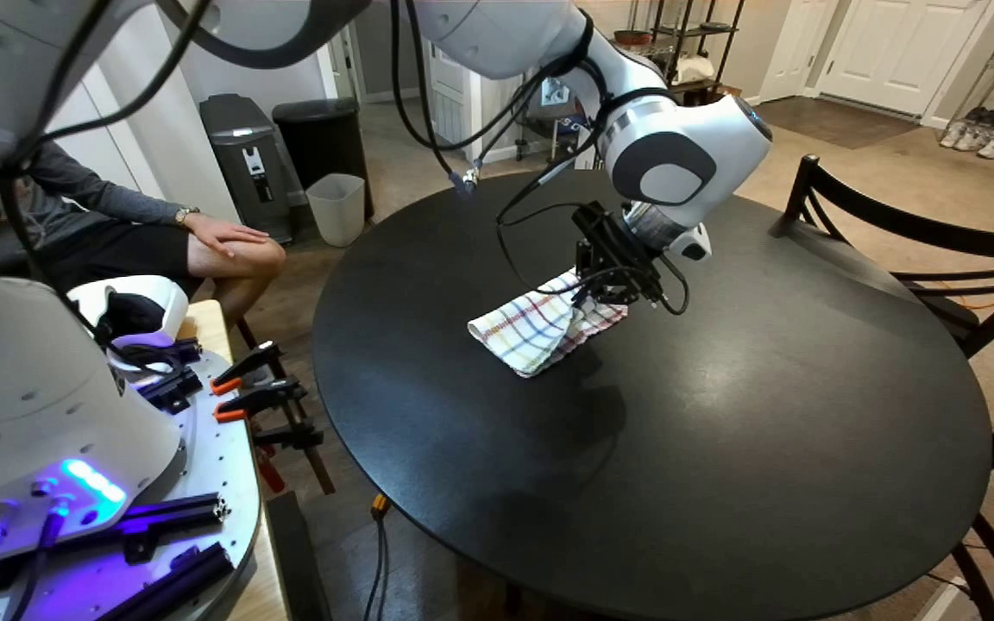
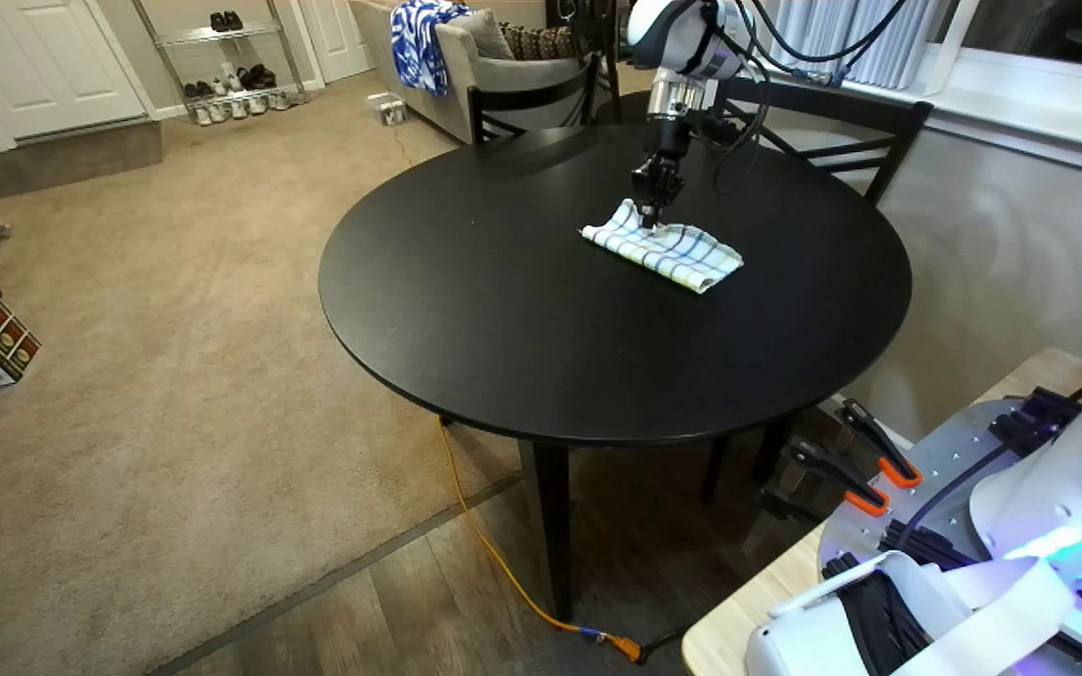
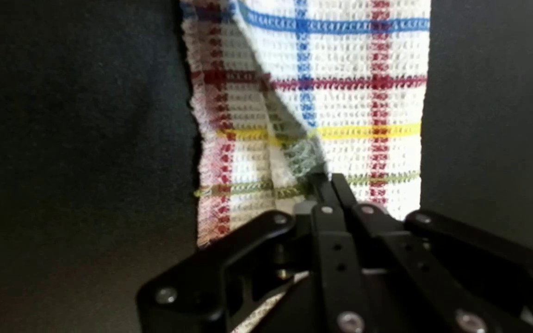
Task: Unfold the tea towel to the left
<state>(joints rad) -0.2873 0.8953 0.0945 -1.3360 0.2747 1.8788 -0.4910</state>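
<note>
The tea towel (image 1: 521,332) is a small white cloth with blue, red, yellow and green checked lines. It lies folded on the round black table (image 1: 773,466); it also shows in an exterior view (image 2: 677,253) and the wrist view (image 3: 350,55). In the wrist view its upper layer is lifted along a slanting edge that runs down to my fingertips, with the lower layer showing at left. My gripper (image 3: 330,178) is shut on that edge, just above the table. The gripper also shows in both exterior views (image 1: 581,300) (image 2: 650,222). The part between the fingers is hidden.
Black chairs (image 1: 920,224) (image 2: 823,117) stand close around the table. The robot base (image 1: 48,414) is on a wooden stand with clamps (image 1: 260,392) and a white headset (image 1: 139,310). A seated person (image 1: 152,224) is near the stand. Loose cables hang around the wrist.
</note>
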